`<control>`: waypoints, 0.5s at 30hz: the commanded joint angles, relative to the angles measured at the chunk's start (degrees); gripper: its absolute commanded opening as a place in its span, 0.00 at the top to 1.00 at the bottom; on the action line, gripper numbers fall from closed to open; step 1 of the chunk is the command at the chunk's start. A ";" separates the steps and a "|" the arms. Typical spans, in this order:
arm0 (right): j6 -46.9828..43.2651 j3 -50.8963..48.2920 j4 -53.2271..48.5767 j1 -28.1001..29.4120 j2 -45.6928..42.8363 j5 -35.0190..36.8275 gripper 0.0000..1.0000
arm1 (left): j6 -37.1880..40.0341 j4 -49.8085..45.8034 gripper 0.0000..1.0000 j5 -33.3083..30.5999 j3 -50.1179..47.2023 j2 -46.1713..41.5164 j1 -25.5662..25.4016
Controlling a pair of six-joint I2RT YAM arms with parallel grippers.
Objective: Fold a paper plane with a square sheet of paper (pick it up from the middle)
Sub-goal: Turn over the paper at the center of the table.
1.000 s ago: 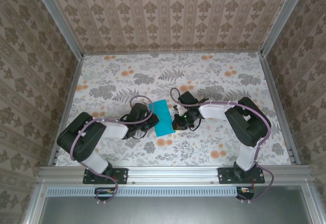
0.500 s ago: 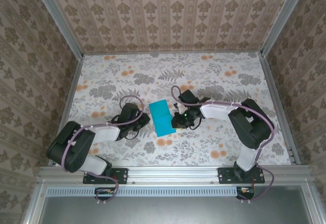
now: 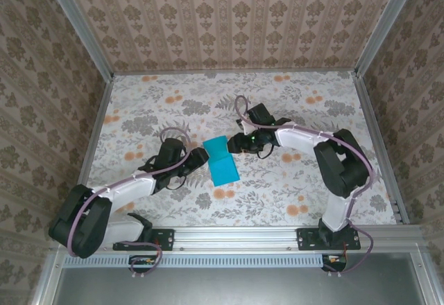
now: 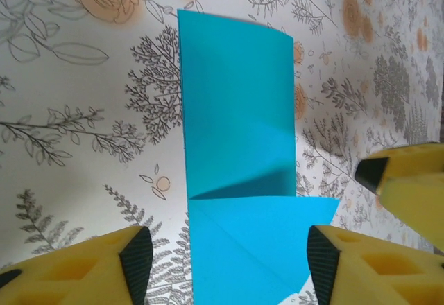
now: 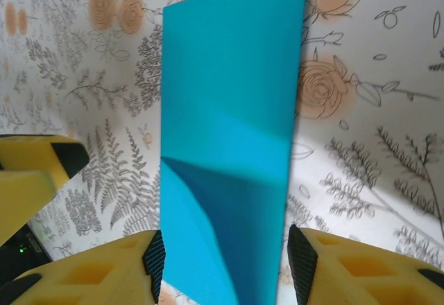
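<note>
The teal-blue paper (image 3: 223, 162) lies on the flowered table as a narrow folded rectangle, its near half bent up as a flap (image 3: 216, 145). My left gripper (image 3: 200, 157) sits open at the paper's left edge. My right gripper (image 3: 235, 143) is open at the paper's right edge. In the left wrist view the raised flap (image 4: 260, 246) lies between the open pads of my left gripper (image 4: 229, 267), with the flat strip (image 4: 236, 104) beyond. In the right wrist view the paper (image 5: 229, 76) runs between the pads of my right gripper (image 5: 222, 263), touching neither.
The floral tablecloth (image 3: 291, 104) is fenced by patterned walls and metal rails (image 3: 94, 135) on three sides. A yellow finger of the right gripper (image 4: 409, 180) pokes into the left wrist view, and a left finger (image 5: 35, 170) into the right wrist view.
My right gripper has moved from the paper's middle right edge to its far end. My left arm drew back, then reached to the far end's left side. The near half's flap now stands up.
</note>
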 commanded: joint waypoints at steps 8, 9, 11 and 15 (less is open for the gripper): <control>-10.33 1.94 -0.07 -0.01 5.49 -13.82 0.50 | -2.20 6.43 0.31 6.70 1.07 4.50 -0.14; -10.43 1.96 0.01 -0.01 5.68 -13.93 0.52 | -2.46 7.00 0.31 6.97 1.01 4.88 -0.14; -10.76 1.93 -0.32 0.04 6.08 -14.28 0.54 | -2.92 8.12 0.31 7.41 1.04 5.84 -0.27; -11.56 2.08 -1.06 0.04 6.81 -14.70 0.69 | -3.11 9.00 0.31 8.04 1.59 7.25 -0.57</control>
